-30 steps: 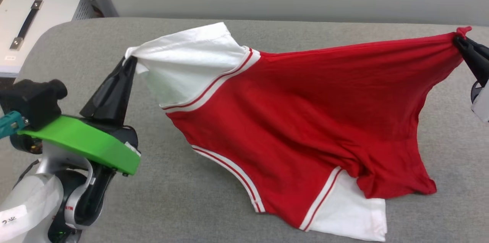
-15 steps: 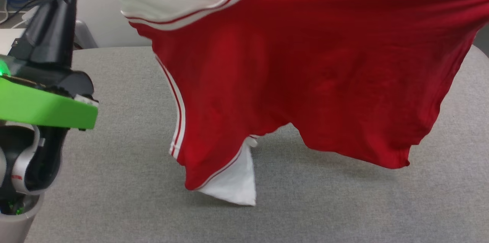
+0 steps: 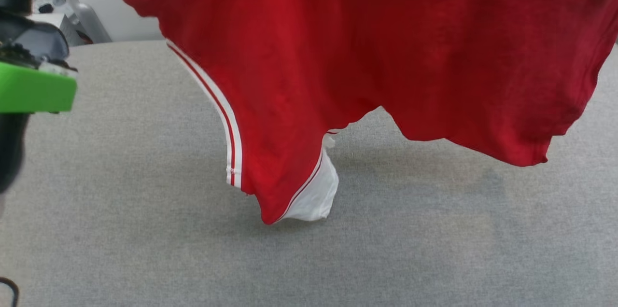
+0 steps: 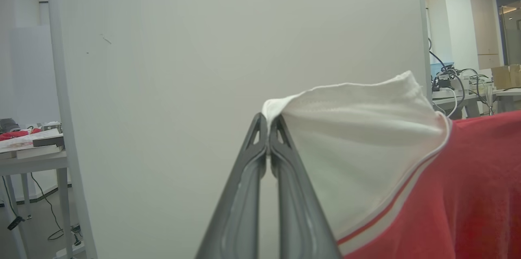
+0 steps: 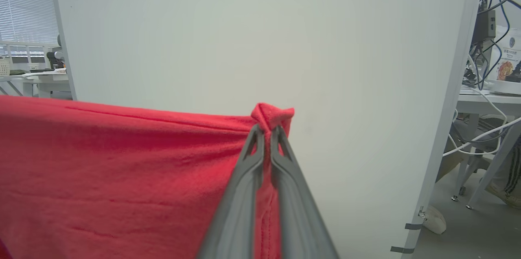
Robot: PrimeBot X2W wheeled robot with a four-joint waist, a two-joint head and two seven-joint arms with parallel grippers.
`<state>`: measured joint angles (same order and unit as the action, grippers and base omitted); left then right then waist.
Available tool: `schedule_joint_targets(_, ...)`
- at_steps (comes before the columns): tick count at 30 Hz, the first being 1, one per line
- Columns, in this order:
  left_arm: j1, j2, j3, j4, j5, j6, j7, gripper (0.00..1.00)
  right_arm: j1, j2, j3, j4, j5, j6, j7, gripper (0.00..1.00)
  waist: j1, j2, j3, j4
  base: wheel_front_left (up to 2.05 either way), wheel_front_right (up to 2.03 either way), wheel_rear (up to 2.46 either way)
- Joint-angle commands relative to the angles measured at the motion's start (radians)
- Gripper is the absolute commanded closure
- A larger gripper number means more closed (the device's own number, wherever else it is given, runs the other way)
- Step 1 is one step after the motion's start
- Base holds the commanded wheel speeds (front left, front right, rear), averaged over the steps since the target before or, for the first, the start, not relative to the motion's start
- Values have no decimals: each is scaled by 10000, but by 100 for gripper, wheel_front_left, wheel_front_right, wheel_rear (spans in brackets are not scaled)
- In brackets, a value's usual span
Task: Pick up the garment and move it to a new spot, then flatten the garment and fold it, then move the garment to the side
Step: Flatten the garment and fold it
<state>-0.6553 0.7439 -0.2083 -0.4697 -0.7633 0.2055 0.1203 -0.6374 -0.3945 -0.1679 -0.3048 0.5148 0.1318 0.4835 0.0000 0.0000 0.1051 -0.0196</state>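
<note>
**Head view, left to right.** At the left edge is the green plate [image 3: 34, 90] on the left arm's wrist, with dark housing above it. The garment [image 3: 376, 51], a red shirt, hangs spread across the upper part of the view above the grey fabric-covered worktop [image 3: 120, 239]; its top edge is out of frame. A red-and-white striped trim [image 3: 231, 138] runs down its left border to a hanging point low at centre. There the white lower sleeve [image 3: 316, 196] droops closest to the worktop; whether it touches the surface cannot be told. Further right, the red hem [image 3: 507, 145] hangs clear of the worktop and casts a soft shadow on it.

**Left wrist view.** The left pincer [image 4: 268, 126] has its two fingers pressed together at the tips, clamped on the edge of the garment's white upper sleeve [image 4: 358, 145]. Striped trim and red cloth fall away to the lower right. A pale panel [image 4: 203, 67] stands behind.

**Right wrist view.** The right pincer [image 5: 266, 130] is clamped on a bunched red corner [image 5: 272, 114] of the garment. The cloth stretches taut from the fingertips toward the left. A pale panel stands behind here as well, and a desk with cables [image 5: 488, 88] is at the far right.
</note>
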Motion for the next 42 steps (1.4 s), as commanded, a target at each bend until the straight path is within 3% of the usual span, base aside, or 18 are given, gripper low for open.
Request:
schedule_joint_targets(1,-387,186,60,77,156,-82,64,100,-242,-111,-20,112,-131,-11,-199,100,0,0,424,-30,0,0,0)
schedule_joint_targets(11,-2719,772,-87,769,337,-919,721,100,-1953,-540,355,1004,-526,-11,-803,100,0,0,2449,-38,0,0,0)
schedule_joint_targets(17,-4818,754,-408,2014,634,-1639,858,100,-3621,-725,868,2023,-848,-11,-1270,100,0,0,3738,-30,0,0,0)
schedule_joint_targets(25,-8121,472,-891,4276,1489,-2551,625,100,-6514,-412,1692,4107,-1447,-11,-2005,100,0,0,5211,-144,0,0,0)
schedule_joint_targets(29,-9583,-32,-1185,5843,1914,-2798,88,100,-7879,-61,1841,5260,-1947,-11,-2810,100,0,0,5757,-78,0,0,0)
schedule_joint_targets(42,-13094,-1326,-1701,10012,3769,-2933,-3612,100,-11017,1109,899,8993,-4220,-11,-5875,100,0,0,6821,33,0,0,0)
